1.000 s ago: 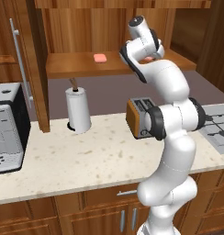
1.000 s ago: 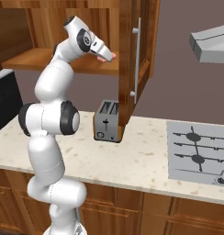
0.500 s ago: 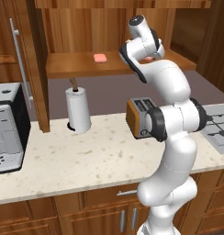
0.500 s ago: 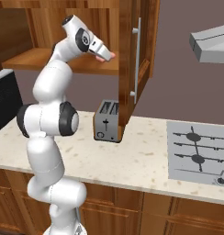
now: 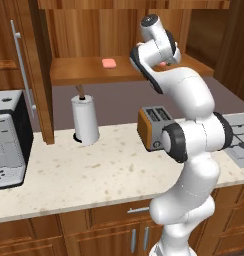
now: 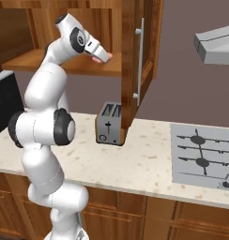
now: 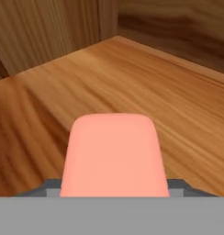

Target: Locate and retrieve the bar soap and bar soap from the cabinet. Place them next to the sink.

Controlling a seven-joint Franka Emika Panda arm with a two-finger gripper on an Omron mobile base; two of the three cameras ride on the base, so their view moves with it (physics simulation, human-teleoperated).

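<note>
Jaws: clenched on a salmon-pink flat bar soap (image 7: 113,153), which sits between the finger tips and juts forward over the shelf.
Gripper (image 6: 103,58): reaching into the reddish-brown wood wall cabinet (image 5: 94,30), above the right end of its plank shelf (image 5: 79,70).
Second bar soap (image 5: 109,63): lying flat mid-shelf toward the back, well apart from the held one.
Cabinet door (image 6: 135,61): swung wide, long vertical silver bar handle (image 6: 139,63) facing out.
Worktop (image 5: 94,170): silver two-slot toaster (image 6: 110,124) below the door; white paper towel roll (image 5: 85,119) near the back edge; black coffee machine (image 5: 6,137) at the left end.
</note>
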